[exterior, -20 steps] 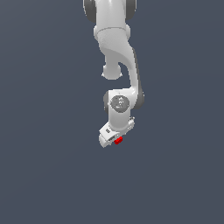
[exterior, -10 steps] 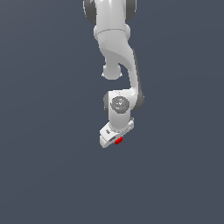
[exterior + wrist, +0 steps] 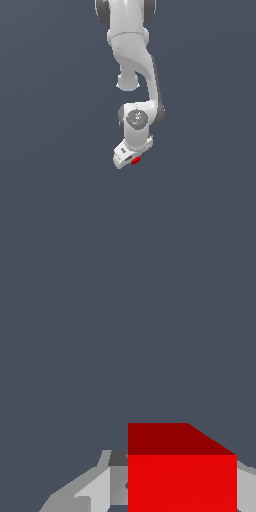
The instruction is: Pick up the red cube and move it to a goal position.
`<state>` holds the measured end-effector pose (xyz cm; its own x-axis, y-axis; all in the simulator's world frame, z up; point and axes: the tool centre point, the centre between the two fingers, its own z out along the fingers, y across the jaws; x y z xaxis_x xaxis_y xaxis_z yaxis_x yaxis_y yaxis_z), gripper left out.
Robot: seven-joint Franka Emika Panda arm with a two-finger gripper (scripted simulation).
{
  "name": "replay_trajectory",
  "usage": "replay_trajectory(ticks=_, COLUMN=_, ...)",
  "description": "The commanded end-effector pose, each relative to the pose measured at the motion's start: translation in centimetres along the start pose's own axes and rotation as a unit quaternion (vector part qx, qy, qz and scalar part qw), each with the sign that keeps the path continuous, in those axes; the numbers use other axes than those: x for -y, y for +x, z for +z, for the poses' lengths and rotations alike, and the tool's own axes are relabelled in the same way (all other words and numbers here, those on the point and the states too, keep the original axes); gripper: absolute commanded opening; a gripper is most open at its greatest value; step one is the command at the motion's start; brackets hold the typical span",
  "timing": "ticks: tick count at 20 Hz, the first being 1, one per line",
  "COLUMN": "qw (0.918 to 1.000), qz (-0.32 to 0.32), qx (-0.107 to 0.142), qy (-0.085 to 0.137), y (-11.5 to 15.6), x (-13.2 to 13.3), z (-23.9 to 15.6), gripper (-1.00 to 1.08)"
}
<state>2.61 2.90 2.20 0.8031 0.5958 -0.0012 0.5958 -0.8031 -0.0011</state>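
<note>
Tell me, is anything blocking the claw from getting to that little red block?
Nothing visible does. The red cube sits right at the gripper, between its fingers, apparently already gripped. Around them both views show only plain grey background. No goal marker is visible, so that path cannot be judged.

Two cameras: one far off, one right on the wrist

The exterior view sits well away and looks at the whole white arm [image 3: 134,75], which comes in from the top edge and hangs down the middle, with plain dark grey all around it. From there the red cube [image 3: 135,160] is only a tiny dot by the gripper [image 3: 131,159]. The wrist view rides on the arm and looks out past the grey fingers [image 3: 100,488], very close. Here the same red cube [image 3: 181,481] fills a big corner. Both views share the cube, the gripper's tip and the same dark grey behind.
</note>
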Motion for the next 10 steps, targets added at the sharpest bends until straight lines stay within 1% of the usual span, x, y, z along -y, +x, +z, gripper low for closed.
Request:
replay_trajectory(ticks=1, qw=1.0, qz=0.0, qx=-0.001, qy=0.0, y=0.0, x=-0.1, z=-0.6, gripper=-1.0)
replay_trajectory(ticks=5, qw=1.0, qz=0.0, qx=-0.001, qy=0.0, y=-0.1, x=-0.5, z=-2.4, gripper=-1.0)
replay_trajectory(ticks=10, qw=1.0, qz=0.0, qx=0.0, qy=0.0, y=-0.3, x=-1.2, z=-6.2, gripper=-1.0)
